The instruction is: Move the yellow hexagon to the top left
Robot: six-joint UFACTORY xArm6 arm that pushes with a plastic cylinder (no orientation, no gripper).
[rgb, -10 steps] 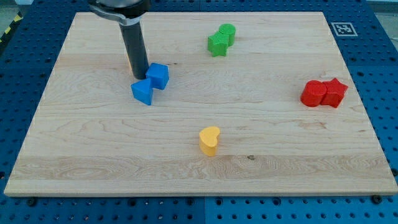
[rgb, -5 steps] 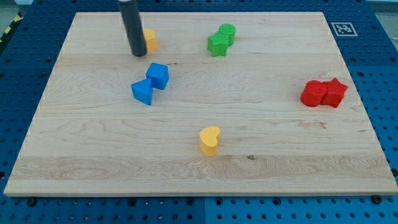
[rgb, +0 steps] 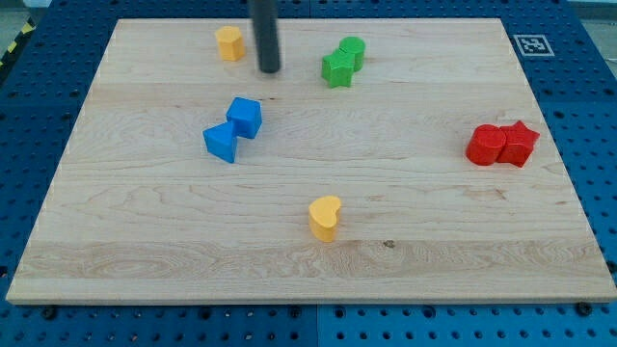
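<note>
The yellow hexagon (rgb: pixel 229 43) stands near the board's top edge, left of centre. My tip (rgb: pixel 270 70) is on the board just to its right and slightly lower, apart from it. The rod rises out of the view's top. The green blocks lie to the tip's right.
Two green blocks (rgb: pixel 342 62) touch each other at the top centre. Two blue blocks (rgb: pixel 234 128) sit together left of centre. A red cylinder (rgb: pixel 486 145) and a red star (rgb: pixel 520 144) touch at the right. A yellow heart (rgb: pixel 325 218) lies at the lower centre.
The rod moved up and then right, from beside the blue blocks to the right of the yellow hexagon. The hexagon, hidden at first, now stands higher up, near the top edge.
</note>
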